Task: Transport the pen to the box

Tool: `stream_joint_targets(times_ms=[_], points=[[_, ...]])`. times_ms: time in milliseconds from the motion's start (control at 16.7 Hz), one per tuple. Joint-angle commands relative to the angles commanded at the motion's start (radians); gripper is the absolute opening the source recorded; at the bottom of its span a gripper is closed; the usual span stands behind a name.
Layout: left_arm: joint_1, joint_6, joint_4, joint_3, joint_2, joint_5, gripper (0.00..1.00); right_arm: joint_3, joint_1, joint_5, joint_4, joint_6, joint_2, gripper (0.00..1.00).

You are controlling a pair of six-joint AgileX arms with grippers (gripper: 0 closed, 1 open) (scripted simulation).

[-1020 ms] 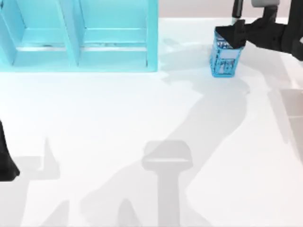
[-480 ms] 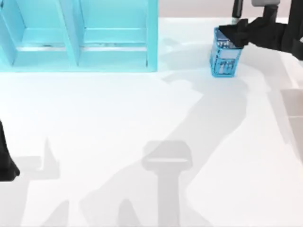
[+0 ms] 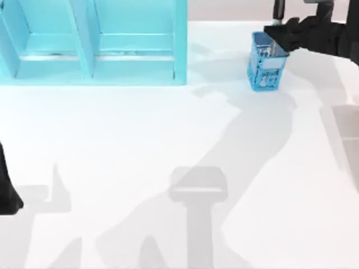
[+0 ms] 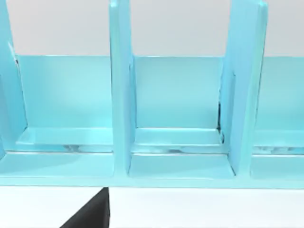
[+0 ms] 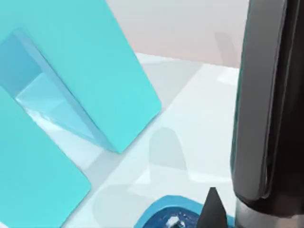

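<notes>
The pen (image 5: 263, 104), black above a grey barrel, stands upright close to the right wrist camera; its top pokes up at the table's far right (image 3: 277, 9). My right gripper (image 3: 279, 32) is shut on the pen, just above the far rim of the blue mesh cup (image 3: 265, 70). One black fingertip (image 5: 212, 209) shows over the cup's rim (image 5: 166, 216). The box (image 3: 180, 39) is a cyan open-front case with upright dividers at the far left. My left gripper (image 3: 8, 197) is parked at the left edge.
The left wrist view faces the box's compartments (image 4: 121, 95) head on. A wide stretch of white table lies between the cup and the box. Arm shadows fall across the middle and front.
My right gripper has shifted only slightly with the pen, still over the cup's far rim. The cup and the left arm have stayed put.
</notes>
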Motion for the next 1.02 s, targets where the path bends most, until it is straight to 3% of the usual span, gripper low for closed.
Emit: stream_joint_targets(times_ms=[720, 1020], points=[[0.000, 0.000, 0.000, 0.000, 0.000, 0.000, 1.00, 0.380, -0.249, -0.221, -0.641, -0.194, -0.098, 0.00], [0.000, 0.000, 0.000, 0.000, 0.000, 0.000, 1.00, 0.424, -0.282, -0.249, -0.716, -0.218, -0.115, 0.00]])
